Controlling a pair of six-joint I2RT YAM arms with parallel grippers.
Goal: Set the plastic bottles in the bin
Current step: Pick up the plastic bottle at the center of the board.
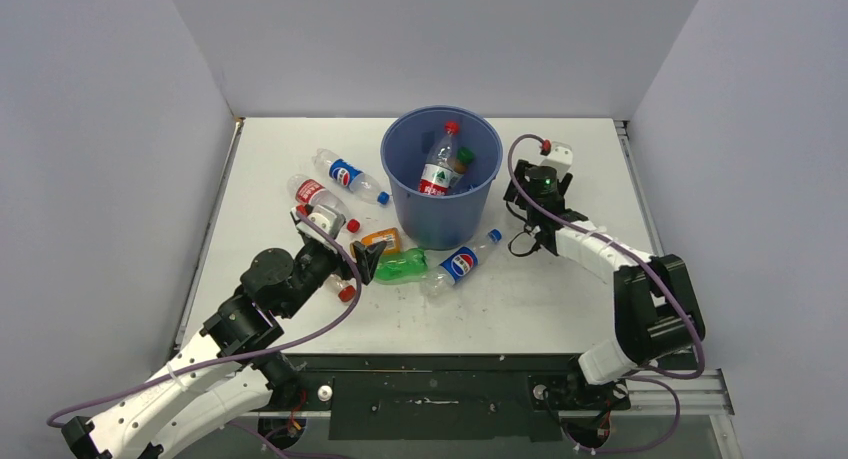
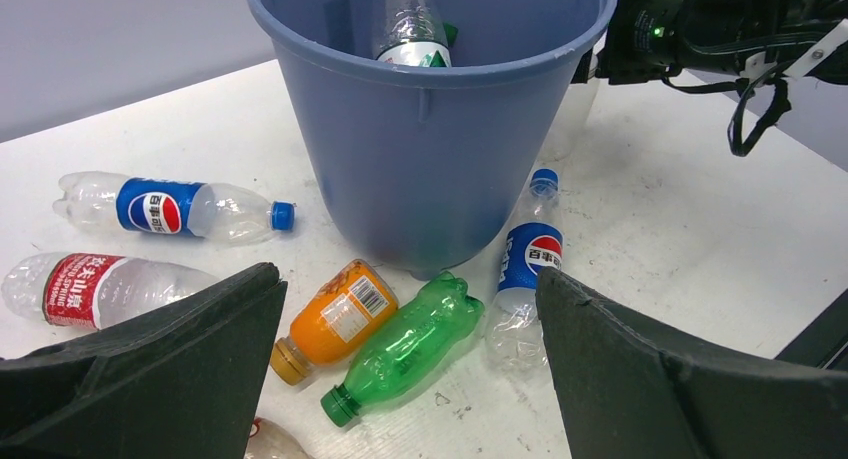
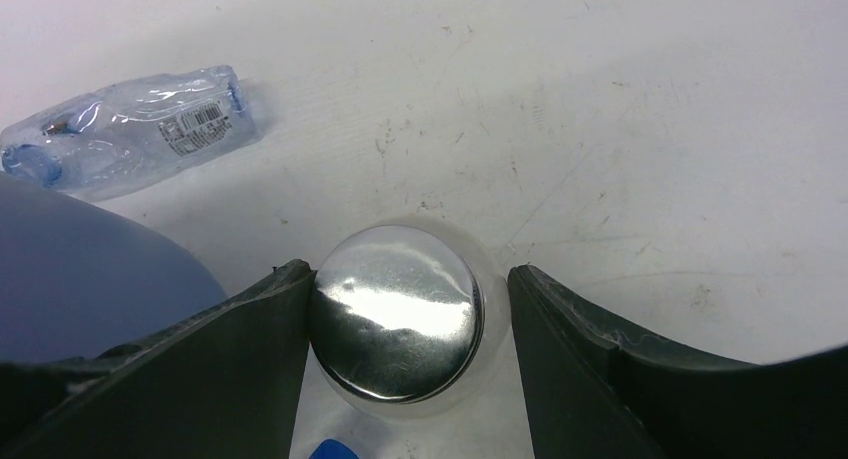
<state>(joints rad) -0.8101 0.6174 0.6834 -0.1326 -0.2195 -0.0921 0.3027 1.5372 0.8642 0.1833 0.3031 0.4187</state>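
The blue bin [image 1: 441, 174] stands mid-table with a red-capped bottle [image 1: 440, 164] and a green one inside. In front of it lie an orange juice bottle [image 2: 335, 319], a green bottle [image 2: 405, 344] and a blue-labelled bottle [image 2: 525, 269]. Left of it lie another blue-labelled bottle [image 2: 175, 207] and a red-labelled one [image 2: 95, 289]. My left gripper [image 2: 408, 279] hangs wide open over the green and orange bottles, touching neither. Right of the bin, my right gripper [image 3: 410, 309] is shut on a clear bottle [image 3: 395, 314], whose shiny round end faces the camera.
Another clear bottle [image 3: 130, 129] lies on the table beyond the bin's wall [image 3: 80, 279] in the right wrist view. A red-capped bottle [image 1: 342, 289] lies under my left arm. White walls enclose the table on three sides.
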